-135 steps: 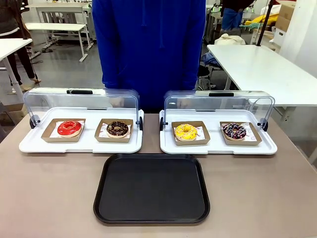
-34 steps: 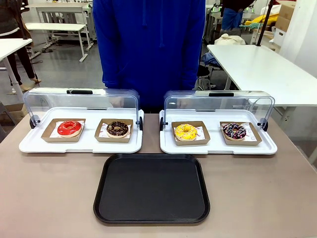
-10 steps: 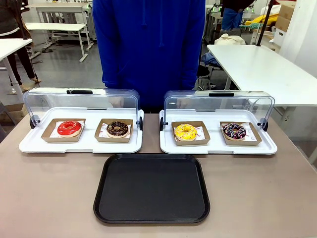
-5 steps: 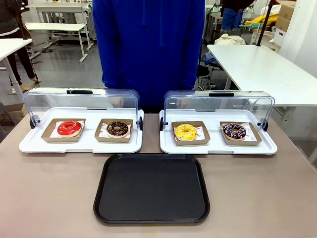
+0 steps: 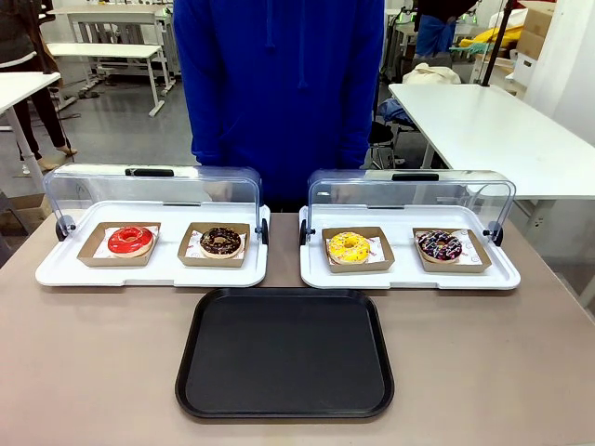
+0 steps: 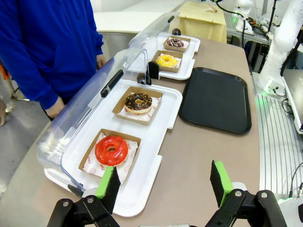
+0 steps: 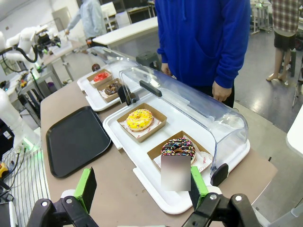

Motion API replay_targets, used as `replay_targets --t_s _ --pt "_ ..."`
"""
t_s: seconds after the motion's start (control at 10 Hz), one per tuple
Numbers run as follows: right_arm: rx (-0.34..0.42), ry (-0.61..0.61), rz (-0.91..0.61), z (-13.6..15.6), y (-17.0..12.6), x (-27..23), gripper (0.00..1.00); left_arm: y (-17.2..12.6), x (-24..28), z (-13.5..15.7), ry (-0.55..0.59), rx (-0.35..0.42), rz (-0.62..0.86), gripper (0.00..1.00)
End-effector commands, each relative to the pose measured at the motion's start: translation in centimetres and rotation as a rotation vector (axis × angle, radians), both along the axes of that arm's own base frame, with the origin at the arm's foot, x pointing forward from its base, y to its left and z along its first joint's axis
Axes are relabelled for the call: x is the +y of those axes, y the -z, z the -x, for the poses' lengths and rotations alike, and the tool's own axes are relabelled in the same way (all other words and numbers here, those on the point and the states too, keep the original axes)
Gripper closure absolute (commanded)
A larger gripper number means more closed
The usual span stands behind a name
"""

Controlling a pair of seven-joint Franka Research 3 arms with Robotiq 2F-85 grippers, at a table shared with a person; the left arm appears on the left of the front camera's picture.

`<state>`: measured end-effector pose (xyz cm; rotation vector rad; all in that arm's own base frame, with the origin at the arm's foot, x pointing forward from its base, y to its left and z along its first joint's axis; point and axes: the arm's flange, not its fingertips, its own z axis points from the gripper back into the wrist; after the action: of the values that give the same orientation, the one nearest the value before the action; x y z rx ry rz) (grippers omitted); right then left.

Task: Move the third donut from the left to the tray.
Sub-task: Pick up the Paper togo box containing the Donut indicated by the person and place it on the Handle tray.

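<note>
The tray (image 5: 284, 353) lies near on the table (image 5: 93, 372). Beyond it the left lidded tray (image 5: 56, 272) and the right lidded tray (image 5: 502, 275) sit side by side, two boxed donuts in each, with the third donut (image 5: 348, 246) in the right one's left box (image 5: 358, 267). A person (image 5: 279, 84) stands behind them.

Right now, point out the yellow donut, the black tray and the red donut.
yellow donut (image 5: 337, 247), front view, left of the icing ring
black tray (image 5: 284, 358), front view, bare middle of its floor
red donut (image 5: 117, 241), front view, left of the icing ring

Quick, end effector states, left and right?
Left end effector: open, holding nothing.
Right end effector: open, holding nothing.
</note>
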<state>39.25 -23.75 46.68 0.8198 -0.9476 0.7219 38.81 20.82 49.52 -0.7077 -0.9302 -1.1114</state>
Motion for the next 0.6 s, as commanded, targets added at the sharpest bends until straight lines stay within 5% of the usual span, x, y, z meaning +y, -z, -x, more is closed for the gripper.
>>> replay_targets --t_s 0.0,0.5 --pt "-0.019 -0.003 -0.011 -0.11 -0.21 0.02 0.00 -0.12 0.04 0.18 0.014 -0.006 0.001 0.00" --pt "-0.019 -0.003 -0.011 -0.11 -0.21 0.02 0.00 -0.12 0.04 0.18 0.014 -0.006 0.001 0.00"
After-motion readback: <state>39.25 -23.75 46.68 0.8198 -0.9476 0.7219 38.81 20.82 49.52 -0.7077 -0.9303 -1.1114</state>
